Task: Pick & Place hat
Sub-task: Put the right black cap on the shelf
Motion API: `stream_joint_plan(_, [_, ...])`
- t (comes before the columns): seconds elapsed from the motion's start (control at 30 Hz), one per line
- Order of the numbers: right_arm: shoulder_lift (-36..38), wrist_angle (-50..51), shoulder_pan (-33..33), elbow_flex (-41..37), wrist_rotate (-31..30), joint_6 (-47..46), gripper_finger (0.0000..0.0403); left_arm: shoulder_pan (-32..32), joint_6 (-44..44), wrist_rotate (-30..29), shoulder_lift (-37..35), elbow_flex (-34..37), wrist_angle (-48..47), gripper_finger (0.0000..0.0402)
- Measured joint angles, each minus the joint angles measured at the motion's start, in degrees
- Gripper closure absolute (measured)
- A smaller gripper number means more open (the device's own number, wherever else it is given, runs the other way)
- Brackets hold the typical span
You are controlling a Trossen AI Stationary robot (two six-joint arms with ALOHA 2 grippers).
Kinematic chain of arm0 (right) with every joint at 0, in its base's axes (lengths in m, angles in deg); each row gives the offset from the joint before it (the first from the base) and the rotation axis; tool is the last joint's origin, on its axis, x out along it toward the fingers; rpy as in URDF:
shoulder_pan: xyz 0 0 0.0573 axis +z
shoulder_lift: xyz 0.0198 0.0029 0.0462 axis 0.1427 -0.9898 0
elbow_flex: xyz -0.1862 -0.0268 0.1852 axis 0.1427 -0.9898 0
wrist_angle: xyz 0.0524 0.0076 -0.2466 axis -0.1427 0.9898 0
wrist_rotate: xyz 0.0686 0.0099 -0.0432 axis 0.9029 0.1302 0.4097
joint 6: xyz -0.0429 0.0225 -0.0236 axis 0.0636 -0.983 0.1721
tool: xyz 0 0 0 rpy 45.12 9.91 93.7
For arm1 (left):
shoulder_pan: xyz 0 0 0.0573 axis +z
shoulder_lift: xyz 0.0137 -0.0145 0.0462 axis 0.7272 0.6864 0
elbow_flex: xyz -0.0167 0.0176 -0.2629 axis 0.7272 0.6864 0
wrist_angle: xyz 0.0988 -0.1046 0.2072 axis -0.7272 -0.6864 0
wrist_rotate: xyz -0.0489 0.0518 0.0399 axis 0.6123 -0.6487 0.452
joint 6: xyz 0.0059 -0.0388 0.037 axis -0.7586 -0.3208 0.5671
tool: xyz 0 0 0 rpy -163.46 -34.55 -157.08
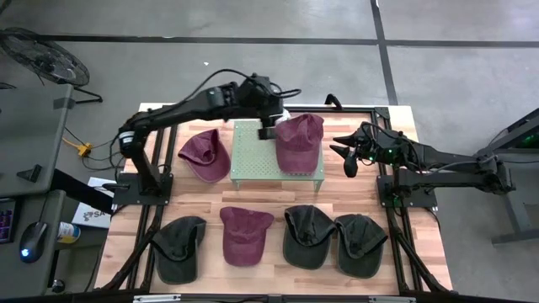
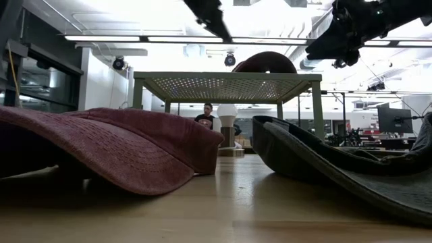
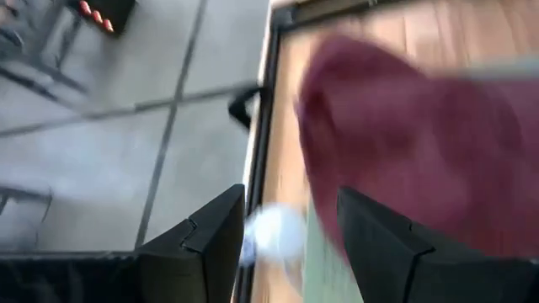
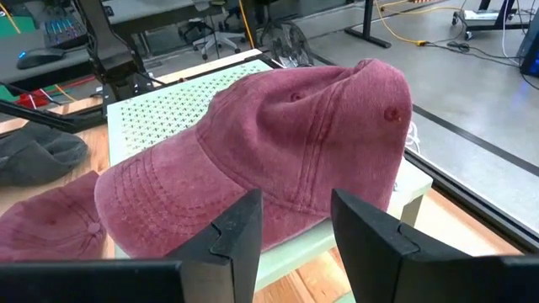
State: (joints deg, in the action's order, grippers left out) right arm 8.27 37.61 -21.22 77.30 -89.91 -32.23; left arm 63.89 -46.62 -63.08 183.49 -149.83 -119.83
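Fingers of my left gripper (image 1: 267, 126) stand apart and empty above the perforated green stand (image 1: 253, 156), just beside the maroon hat (image 1: 299, 141) lying on that stand's right half. My right gripper (image 1: 347, 156) hovers past the stand's right edge, fingers parted, holding nothing, with the hat just ahead of them.
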Motion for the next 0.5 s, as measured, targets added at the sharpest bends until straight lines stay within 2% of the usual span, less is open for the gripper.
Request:
stream_joint_plan(0.13, [0.0,1.3,0.0,0.0,0.0,0.3,0.0268,0.0,-3.1,-2.1,-3.8,0.0,-15.4,0.0218])
stream_joint_plan(0.3, [0.0,2.5,0.0,0.0,0.0,0.4,0.0268,0.0,-12.1,-2.3,-6.2,0.0,-31.5,0.0218])
stream_joint_plan(0.5, [0.0,2.6,0.0,0.0,0.0,0.4,0.0268,-0.5,-17.9,-2.2,-7.7,2.8,-38.2,0.0218])
